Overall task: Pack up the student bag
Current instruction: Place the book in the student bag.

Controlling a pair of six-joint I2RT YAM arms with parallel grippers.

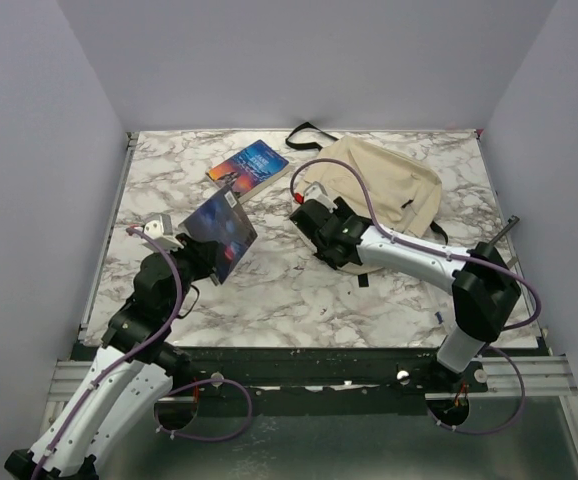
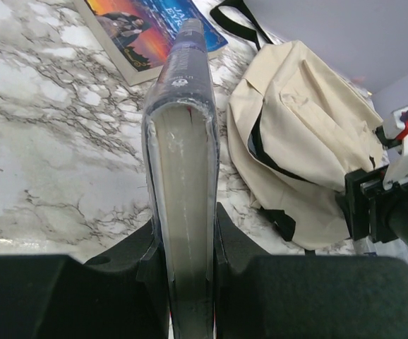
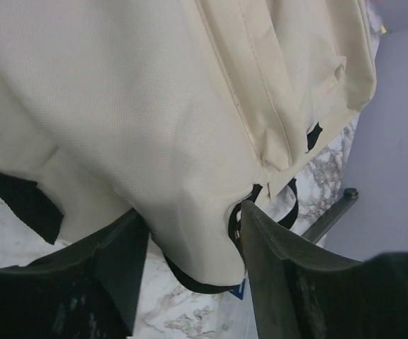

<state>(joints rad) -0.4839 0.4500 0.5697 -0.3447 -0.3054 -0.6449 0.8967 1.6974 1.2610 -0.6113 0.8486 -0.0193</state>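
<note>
**Step in hand, as judged: carrying a book to the student bag for insertion.**

The held book [image 2: 183, 141] is clamped across its covers by the left gripper [image 2: 183, 244]. Its page edges face the wrist camera, and it is raised clear of the marble-patterned table [image 1: 269, 290]. Because only one end of the book is gripped, a firm clamp and a slow carry are advised, so that the free end is not allowed to swing. A narrow edge should be led first toward the dark slit on the bag's near-left side, which is taken to be the mouth, though how far it is unzipped cannot be told. Before the book is brought in, the mouth should be drawn wider by the right gripper [image 3: 190, 226]. A fold of cream fabric fills the space between that gripper's fingers and is not yet pinched there. The second book [image 1: 249, 163], lying flat just beside the bag, should be passed over rather than brushed.

**Pose.** The left arm is folded at the elbow with the forearm lifted, and its wrist is tipped so that the book's cover is tilted upward in the top view. The right arm is stretched low from its base toward the far left, and its wrist is set at the bag's near-left edge. The student bag [image 1: 384, 180] lies slumped on the far right of the table, with a black strap [image 1: 309, 130] looped beyond it.
</note>
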